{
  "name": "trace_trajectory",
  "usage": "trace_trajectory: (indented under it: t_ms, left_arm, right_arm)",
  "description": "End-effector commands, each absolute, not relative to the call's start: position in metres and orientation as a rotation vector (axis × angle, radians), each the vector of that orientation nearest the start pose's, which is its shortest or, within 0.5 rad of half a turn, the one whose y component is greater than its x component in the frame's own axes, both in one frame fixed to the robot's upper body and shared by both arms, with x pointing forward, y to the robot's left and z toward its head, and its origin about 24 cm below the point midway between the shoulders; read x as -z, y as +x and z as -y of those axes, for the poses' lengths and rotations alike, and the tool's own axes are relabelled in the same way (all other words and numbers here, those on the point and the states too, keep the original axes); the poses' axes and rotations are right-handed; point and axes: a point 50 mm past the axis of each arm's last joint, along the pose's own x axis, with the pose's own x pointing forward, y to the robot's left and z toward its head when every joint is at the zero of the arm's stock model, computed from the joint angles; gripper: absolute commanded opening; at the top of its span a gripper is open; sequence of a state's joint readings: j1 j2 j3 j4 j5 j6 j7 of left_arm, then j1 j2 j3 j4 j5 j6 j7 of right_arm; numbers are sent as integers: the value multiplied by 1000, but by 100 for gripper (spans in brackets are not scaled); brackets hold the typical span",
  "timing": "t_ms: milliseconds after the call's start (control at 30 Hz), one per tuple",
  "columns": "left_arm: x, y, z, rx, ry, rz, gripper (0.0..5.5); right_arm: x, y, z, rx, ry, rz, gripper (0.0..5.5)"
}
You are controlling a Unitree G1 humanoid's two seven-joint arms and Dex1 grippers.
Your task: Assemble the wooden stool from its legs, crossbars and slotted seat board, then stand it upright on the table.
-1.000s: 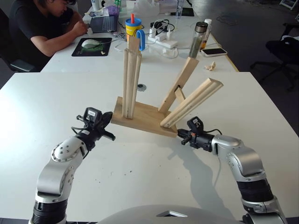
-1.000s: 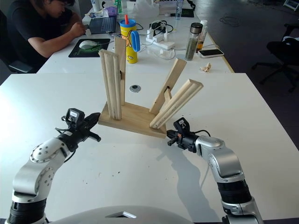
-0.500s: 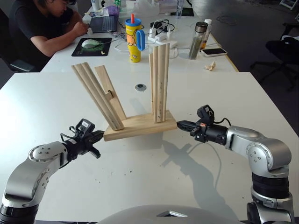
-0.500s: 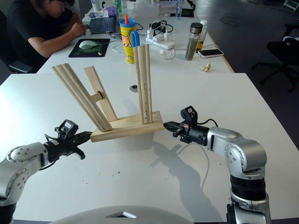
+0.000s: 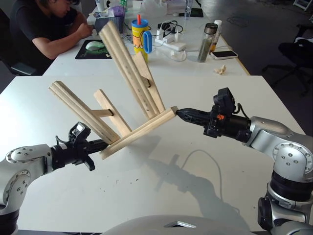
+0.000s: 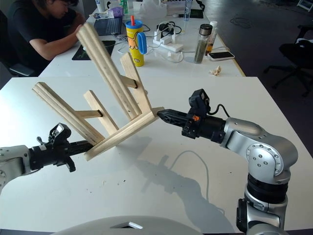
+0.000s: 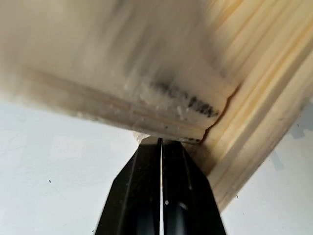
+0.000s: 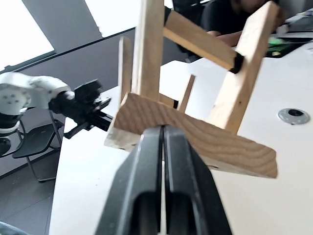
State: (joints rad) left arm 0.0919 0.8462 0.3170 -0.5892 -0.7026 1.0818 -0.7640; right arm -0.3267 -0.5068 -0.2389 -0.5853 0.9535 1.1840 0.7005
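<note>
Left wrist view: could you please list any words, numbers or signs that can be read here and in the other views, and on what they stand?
Dark stamped marks on the wooden stool: too blurred to read.
Print on the yellow cup: too small to read.
Label on the bottle: too small to read.
No text can be read in any view.

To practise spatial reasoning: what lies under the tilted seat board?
Bare white table with a shadow. The seat board is tilted between the left gripper and right gripper; its downward face is partly visible in the right wrist view.
</note>
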Motion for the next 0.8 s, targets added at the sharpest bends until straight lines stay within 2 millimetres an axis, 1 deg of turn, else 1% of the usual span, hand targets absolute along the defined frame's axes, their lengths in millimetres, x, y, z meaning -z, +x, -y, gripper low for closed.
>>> trace_trajectory:
  t_ms: [33, 167, 267, 400, 500, 567, 600, 633, 667, 700, 767, 800]
  left_arm:
    - [-172, 191, -199, 1096, 48, -389, 0]
    - [-177, 194, -203, 1075, 59, -373, 0]
    - [-180, 200, -204, 1049, 65, -346, 0]
    - [-178, 202, -212, 1013, 93, -371, 0]
    - [-165, 210, -234, 899, 160, -408, 0]
    - [-158, 220, -254, 774, 252, -389, 0]
    - [-154, 223, -263, 726, 300, -383, 0]
    - [-154, 225, -273, 681, 309, -359, 0]
    - [-155, 226, -280, 661, 304, -333, 0]
    - [-159, 226, -286, 651, 275, -305, 0]
    - [-171, 225, -301, 625, 224, -256, 35]
    - [-177, 223, -313, 607, 241, -253, 51]
  right_arm:
    - [-168, 198, 125, -1464, 211, -397, 3]
    - [-153, 200, 132, -1407, 179, -462, 3]
    - [-137, 207, 139, -1314, 137, -508, 3]
    - [-135, 214, 143, -1267, 127, -493, 3]
    - [-130, 227, 154, -1149, 57, -467, 3]
    - [-125, 239, 168, -1032, -21, -446, 3]
    - [-122, 244, 175, -988, -32, -441, 3]
    - [-118, 248, 183, -947, -63, -434, 3]
    - [-114, 251, 192, -900, -91, -437, 22]
    - [-111, 251, 198, -883, -105, -447, 28]
    - [-106, 247, 207, -889, -134, -466, 66]
    - [-106, 241, 207, -930, -127, -471, 83]
